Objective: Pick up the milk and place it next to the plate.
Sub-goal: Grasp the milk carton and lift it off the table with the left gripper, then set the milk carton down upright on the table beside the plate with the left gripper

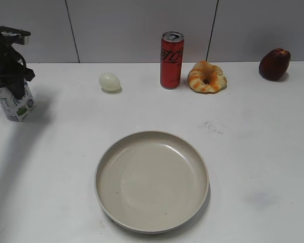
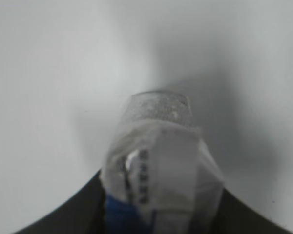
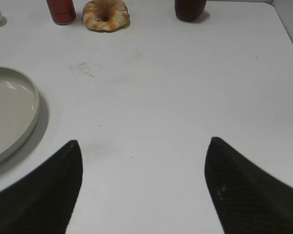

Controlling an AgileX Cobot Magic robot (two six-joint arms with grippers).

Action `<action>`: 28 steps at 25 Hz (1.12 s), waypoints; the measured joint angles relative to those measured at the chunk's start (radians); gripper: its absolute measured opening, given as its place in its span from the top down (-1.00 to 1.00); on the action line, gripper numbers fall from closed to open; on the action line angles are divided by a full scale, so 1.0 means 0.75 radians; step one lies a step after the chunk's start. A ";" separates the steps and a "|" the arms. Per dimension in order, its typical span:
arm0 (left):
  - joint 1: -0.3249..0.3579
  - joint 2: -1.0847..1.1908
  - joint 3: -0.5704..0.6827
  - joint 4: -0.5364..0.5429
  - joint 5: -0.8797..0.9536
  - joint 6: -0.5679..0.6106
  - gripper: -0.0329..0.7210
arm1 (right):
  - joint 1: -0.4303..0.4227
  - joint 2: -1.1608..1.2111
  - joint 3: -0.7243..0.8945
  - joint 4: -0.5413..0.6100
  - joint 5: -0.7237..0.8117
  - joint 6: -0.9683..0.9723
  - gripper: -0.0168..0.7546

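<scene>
The milk (image 1: 17,106), a small white carton with blue and green print, stands at the far left of the table, slightly tilted. My left gripper (image 1: 12,83) comes down on its top and is shut on it. In the left wrist view the carton (image 2: 161,146) fills the gap between the dark fingers (image 2: 161,187), which touch both its sides. The plate (image 1: 152,132), a wide beige-grey dish, lies at the front centre, well to the right of the milk. My right gripper (image 3: 144,144) is open and empty above bare table, to the right of the plate's rim (image 3: 34,105).
Along the back stand a pale egg (image 1: 110,81), a tall red can (image 1: 171,59), a ring-shaped bread (image 1: 206,77) and a dark red fruit (image 1: 274,64). A tiled wall runs behind them. The table's right edge (image 3: 288,34) shows in the right wrist view.
</scene>
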 joint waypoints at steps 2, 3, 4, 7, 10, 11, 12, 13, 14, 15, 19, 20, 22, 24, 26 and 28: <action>0.000 0.000 0.000 0.000 0.006 0.000 0.16 | 0.000 0.000 0.000 0.000 0.000 0.000 -0.57; 0.000 -0.001 0.000 -0.001 0.009 0.000 0.16 | 0.000 0.000 0.000 0.000 0.000 0.000 -0.57; 0.000 -0.001 0.000 -0.001 0.014 0.000 0.16 | 0.000 0.000 0.000 0.000 0.000 0.000 -0.57; 0.000 -0.013 0.000 -0.006 0.052 0.000 0.16 | 0.000 0.000 0.000 0.000 0.000 0.000 -0.57; 0.000 -0.041 0.000 -0.019 0.115 0.000 0.16 | 0.000 0.000 0.000 0.000 0.000 0.000 -0.57; -0.001 -0.056 0.000 -0.026 0.133 0.000 0.16 | 0.000 0.000 0.000 0.000 0.000 0.000 -0.57; -0.003 -0.075 0.000 -0.039 0.151 0.000 0.16 | 0.000 0.000 0.000 0.000 0.000 0.000 -0.57; -0.006 -0.091 0.000 -0.056 0.163 0.000 0.16 | 0.000 0.000 0.000 0.000 0.000 0.000 -0.57; -0.013 -0.112 0.000 -0.072 0.170 -0.006 0.17 | 0.000 0.000 0.000 0.000 0.000 0.000 -0.57; -0.024 -0.137 0.002 -0.081 0.171 -0.016 0.17 | 0.000 0.000 0.000 0.000 0.000 0.000 -0.57; -0.126 -0.270 0.110 -0.026 0.165 -0.121 0.17 | 0.000 0.000 0.000 0.000 0.000 0.000 -0.57; -0.165 -0.302 0.162 -0.003 0.165 -0.167 0.17 | 0.000 0.000 0.000 0.000 0.000 0.000 -0.57; -0.241 -0.387 0.269 0.035 0.157 -0.277 0.17 | 0.000 0.000 0.000 0.000 0.000 0.000 -0.57; -0.318 -0.461 0.381 0.044 0.097 -0.406 0.17 | 0.000 0.000 0.000 0.000 0.000 0.000 -0.57; -0.385 -0.530 0.472 0.045 0.025 -0.547 0.17 | 0.000 0.000 0.000 0.000 0.000 0.000 -0.57; -0.458 -0.567 0.559 0.050 -0.034 -0.651 0.17 | 0.000 0.000 0.000 0.000 0.000 0.000 -0.57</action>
